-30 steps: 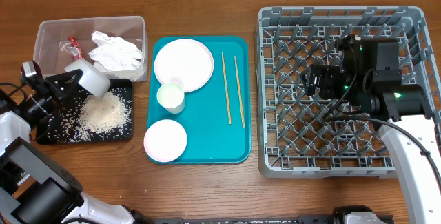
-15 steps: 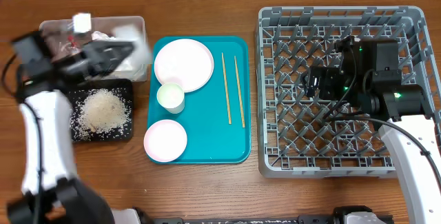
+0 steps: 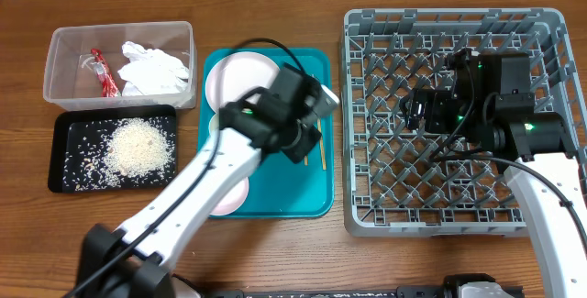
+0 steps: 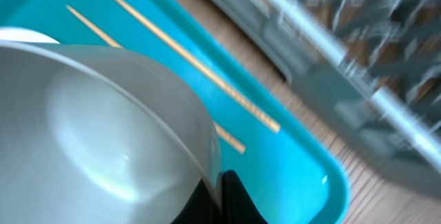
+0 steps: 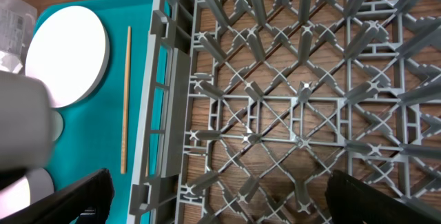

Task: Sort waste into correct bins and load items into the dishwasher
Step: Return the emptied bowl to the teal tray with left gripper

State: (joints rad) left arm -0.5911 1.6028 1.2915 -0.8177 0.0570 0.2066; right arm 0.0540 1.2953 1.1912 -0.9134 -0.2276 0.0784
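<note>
Overhead | left arm extended over teal tray | left claw clamps bowl

Overhead: large plate, lower plate and chopsticks partly covered by the left arm. Left wrist view: dish rack smeared by blur; bowl cut off at left and bottom edges. Right wrist view: fingers cropped at bottom edge; pale blurred mass at left unidentified.

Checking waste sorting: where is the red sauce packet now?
Overhead view: the red sauce packet lies inside the clear tub at upper left, beside the crumpled tissues.
</note>
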